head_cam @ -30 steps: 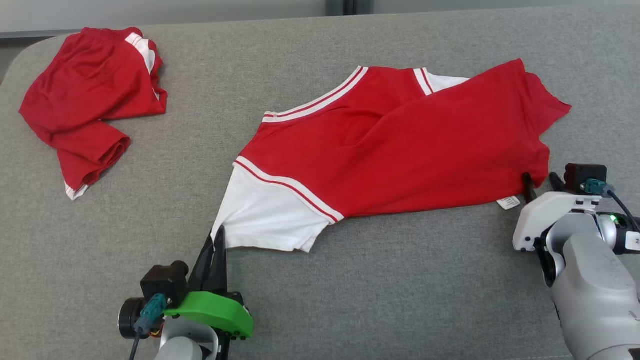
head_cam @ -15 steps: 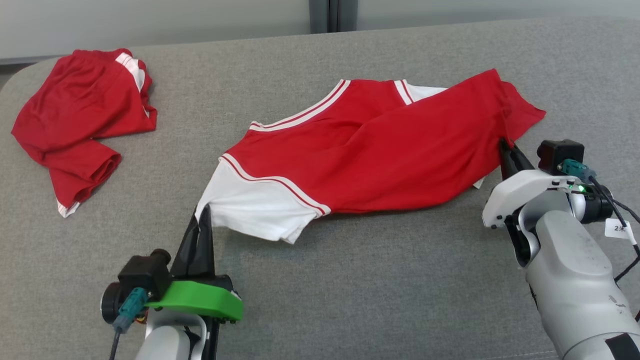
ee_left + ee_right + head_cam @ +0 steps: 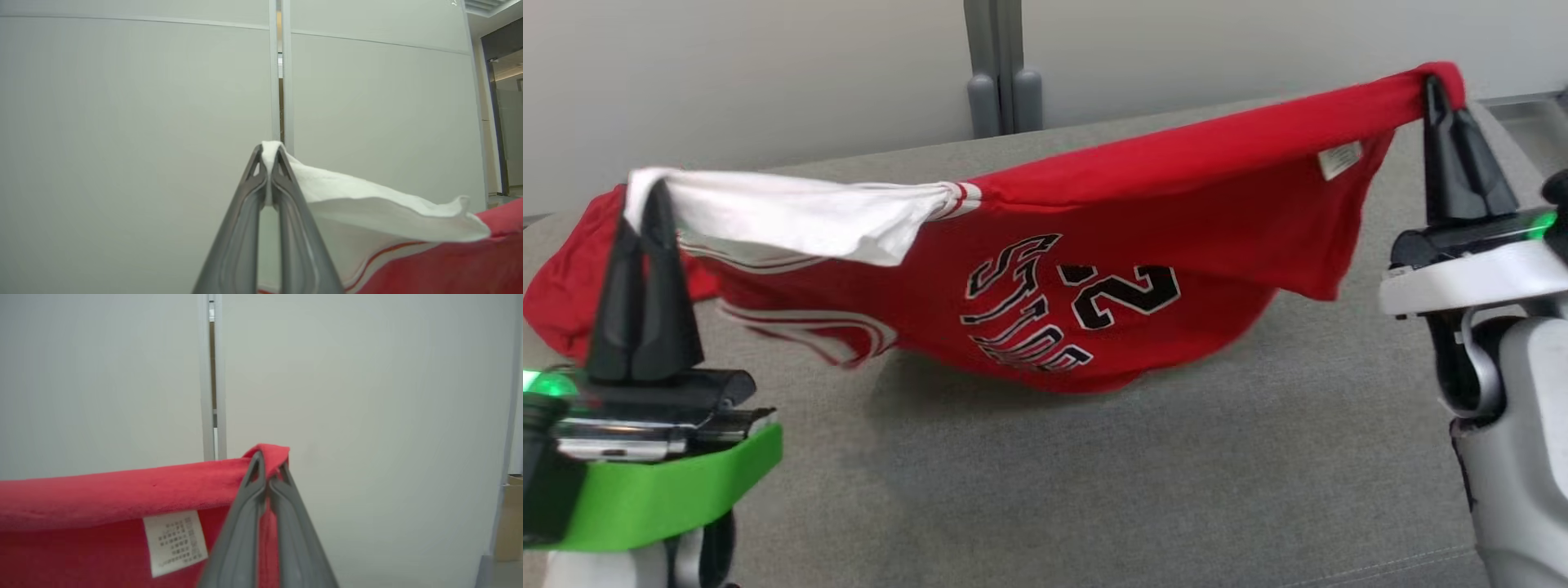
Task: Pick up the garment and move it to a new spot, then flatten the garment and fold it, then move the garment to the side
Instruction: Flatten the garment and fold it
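Red jersey (image 3: pixel 1176 220) was held stretched in the air over the grey cushion (image 3: pixel 1094 490), its white sleeve (image 3: pixel 792 216) clamped in the closed left gripper (image 3: pixel 645 196), a red corner in the closed right gripper (image 3: pixel 1436 86). Little cloth was caught in either grip; a corner could be lost if the arms were pulled wider.

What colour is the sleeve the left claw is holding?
White, on a red garment; the sleeve shows best in the left wrist view.

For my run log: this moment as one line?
left gripper: shut on white sleeve | right gripper: shut on red corner | jersey: stretched between them, sagging over grey surface
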